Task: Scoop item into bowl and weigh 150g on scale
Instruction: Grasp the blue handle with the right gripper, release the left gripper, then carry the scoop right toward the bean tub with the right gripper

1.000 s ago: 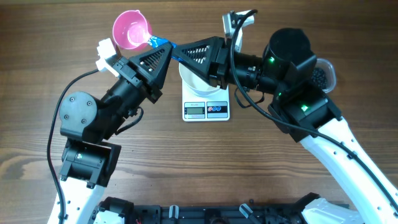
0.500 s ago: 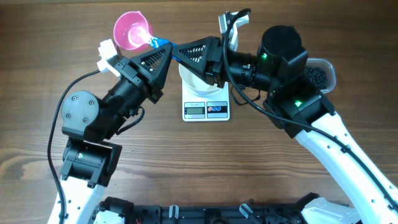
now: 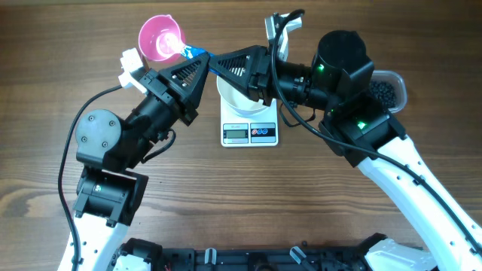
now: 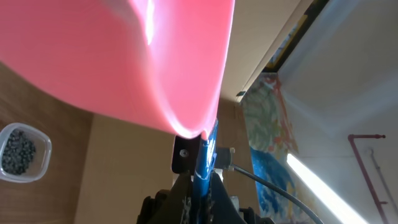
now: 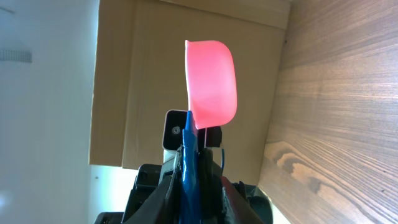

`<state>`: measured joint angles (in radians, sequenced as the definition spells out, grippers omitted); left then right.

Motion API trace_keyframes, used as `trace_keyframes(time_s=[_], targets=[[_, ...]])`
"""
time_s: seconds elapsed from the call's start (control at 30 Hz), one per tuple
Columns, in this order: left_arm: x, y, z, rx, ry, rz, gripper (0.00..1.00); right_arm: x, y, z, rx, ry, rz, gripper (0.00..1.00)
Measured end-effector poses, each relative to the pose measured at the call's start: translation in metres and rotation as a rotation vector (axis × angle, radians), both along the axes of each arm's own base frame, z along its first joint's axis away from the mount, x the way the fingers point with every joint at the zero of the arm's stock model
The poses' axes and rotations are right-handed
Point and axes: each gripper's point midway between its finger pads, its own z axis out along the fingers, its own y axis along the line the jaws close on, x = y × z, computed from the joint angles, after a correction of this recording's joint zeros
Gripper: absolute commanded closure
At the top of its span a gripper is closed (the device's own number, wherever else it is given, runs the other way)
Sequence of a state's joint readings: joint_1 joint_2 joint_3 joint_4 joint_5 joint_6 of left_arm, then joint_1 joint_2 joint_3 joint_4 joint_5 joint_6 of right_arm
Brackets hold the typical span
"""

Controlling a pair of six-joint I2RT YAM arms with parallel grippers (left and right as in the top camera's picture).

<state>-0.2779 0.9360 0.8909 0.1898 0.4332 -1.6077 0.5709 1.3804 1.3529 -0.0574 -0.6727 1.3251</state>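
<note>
Scoop (image 3: 160,39) (pink, blue handle): left claw (image 3: 202,57) clamped on handle; right claw (image 3: 214,60), from 3 o'clock, is closing alongside. Handover under way, scooping pending.

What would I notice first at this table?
The bright pink scoop, up at the far side of the table, with the left fingers and right fingers both at its blue handle. Just below, a white bowl sits on the little scale, and a clear tub of black beans peeks out at the far right.
</note>
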Motion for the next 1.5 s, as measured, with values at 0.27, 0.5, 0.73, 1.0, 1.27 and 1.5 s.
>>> trace_keyframes(time_s=[0.27,0.5,0.73,1.0,1.27,1.5], targets=[[0.000,0.000,0.000,-0.001,0.000,0.001,0.73,0.000,0.000,0.000,0.003,0.010,0.000,0.96],[0.000,0.000,0.004,-0.009,-0.013,0.004,0.15,0.000,0.000,-0.003,-0.002,0.022,-0.001,0.96],[0.000,0.000,0.003,-0.009,-0.007,0.003,0.03,0.004,-0.001,-0.003,-0.006,0.014,-0.026,0.96],[0.002,0.000,-0.034,0.073,0.114,0.007,0.00,0.039,-0.027,-0.034,-0.155,-0.009,-0.233,0.96],[0.000,0.000,-0.071,0.264,0.142,0.002,0.00,0.072,-0.085,-0.075,-0.373,-0.002,-0.423,0.96],[-0.009,0.003,-0.107,0.470,0.151,-0.033,0.01,0.073,-0.149,-0.087,-0.536,-0.020,-0.517,0.96]])
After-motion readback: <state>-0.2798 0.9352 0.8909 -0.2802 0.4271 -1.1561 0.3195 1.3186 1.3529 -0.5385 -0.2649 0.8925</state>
